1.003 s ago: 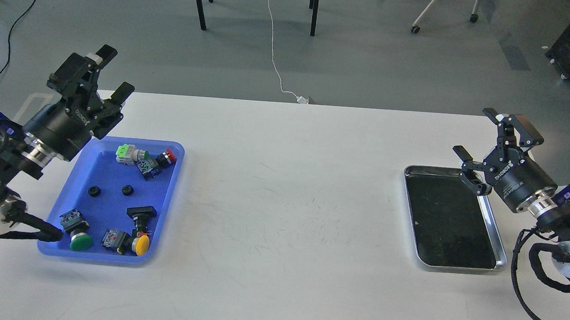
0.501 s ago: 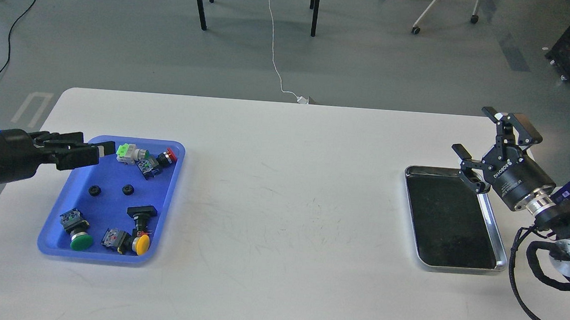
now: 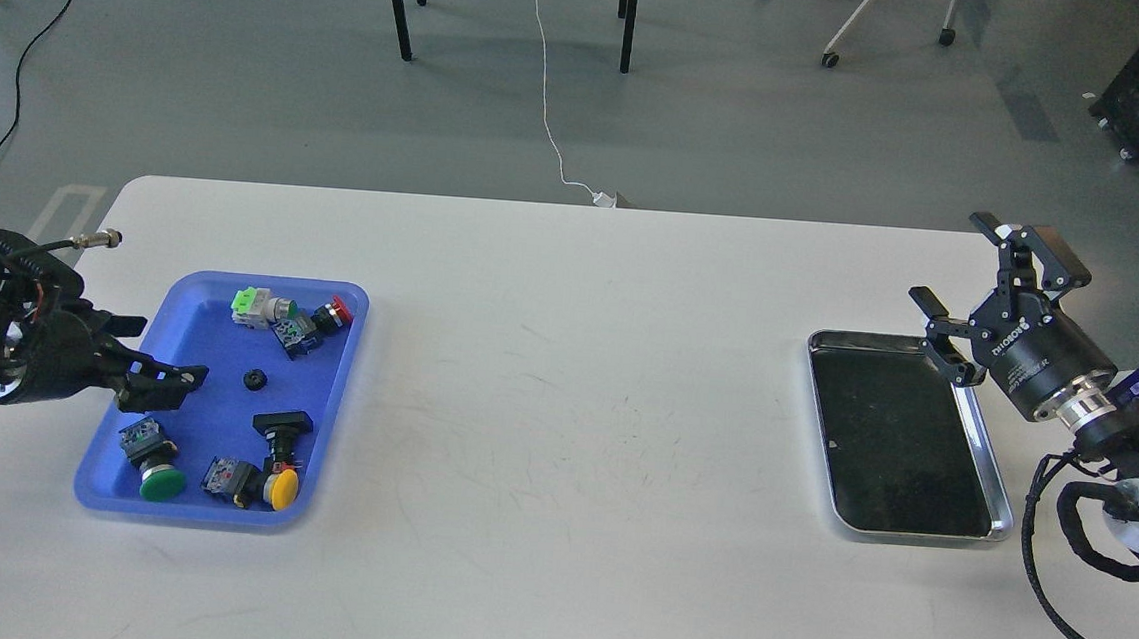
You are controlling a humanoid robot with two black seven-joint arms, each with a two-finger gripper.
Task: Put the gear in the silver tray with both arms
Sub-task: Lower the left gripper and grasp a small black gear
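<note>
Table (image 3: 563, 409) view: my left gripper (image 3: 169, 384), grip unclear, reaches into the blue tray (image 3: 215, 510); my right gripper (image 3: 988, 289) hangs spread over the silver tray (image 3: 1002, 520).

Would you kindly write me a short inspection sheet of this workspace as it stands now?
Surface: white table, scuffed in the middle.
Job's things: silver tray on the right, nothing in it; one small black gear visible in the blue tray.
Clutter: push-button switches in the blue tray, among them a green one, a yellow one and a red one.
Grippers: left gripper low over the blue tray's left part, its fingers too dark to tell apart; right gripper open above the silver tray's far right corner.
Cables: white cable on the floor; black cable looping from the right arm.
Surroundings: grey floor, table legs, chair castors.
</note>
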